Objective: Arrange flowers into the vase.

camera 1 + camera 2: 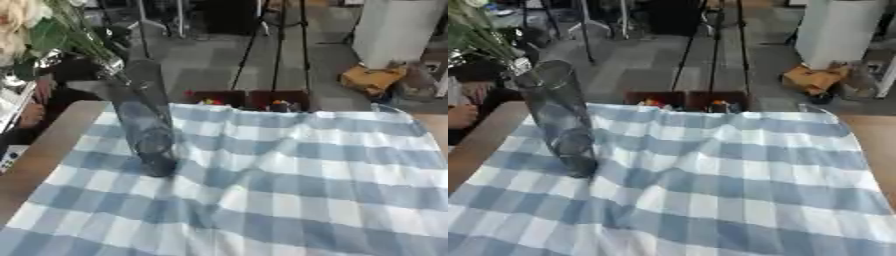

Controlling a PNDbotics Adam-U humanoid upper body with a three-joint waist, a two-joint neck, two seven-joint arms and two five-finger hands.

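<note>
the tall clear glass vase [144,120] stands upright at the tabletop's left, pale green-stemmed flowers [66,30] leaning just above its mouth, my left gripper visible at the stems.

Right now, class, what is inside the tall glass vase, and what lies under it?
The vase holds the flowers' stem ends; the blooms are outside it. It stands on a blue-and-white checked cloth, which hides most of the wooden table.
</note>
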